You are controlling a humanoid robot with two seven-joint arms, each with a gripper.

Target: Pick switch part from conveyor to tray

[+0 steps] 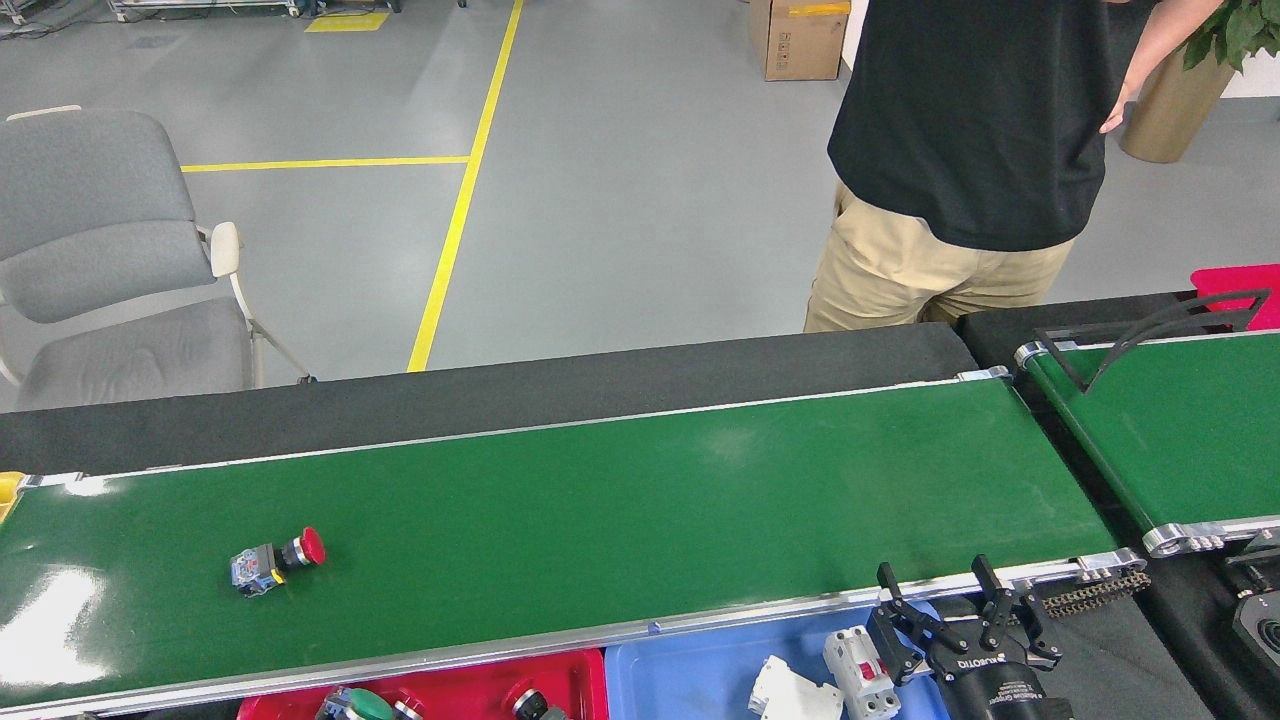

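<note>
A red-capped switch part (pixel 275 562) lies on its side on the left part of the conveyor (pixel 620 520), cap pointing right. A green-capped switch part (pixel 357 705) shows at the bottom edge over the red tray (pixel 470 685), beside other small parts; whether anything holds it is hidden by the frame edge. My left gripper is out of view. My right gripper (pixel 933 585) stands open at the conveyor's near rail, over the right end of the blue tray (pixel 690 665), with nothing between its fingers.
Two white breakers (pixel 795 695) (pixel 860 672) lie in the blue tray. A shorter green belt with a black bracket (pixel 1170 430) stands at the right. A person (pixel 960 150) stands behind the conveyor. A grey chair (pixel 110 260) is at the far left.
</note>
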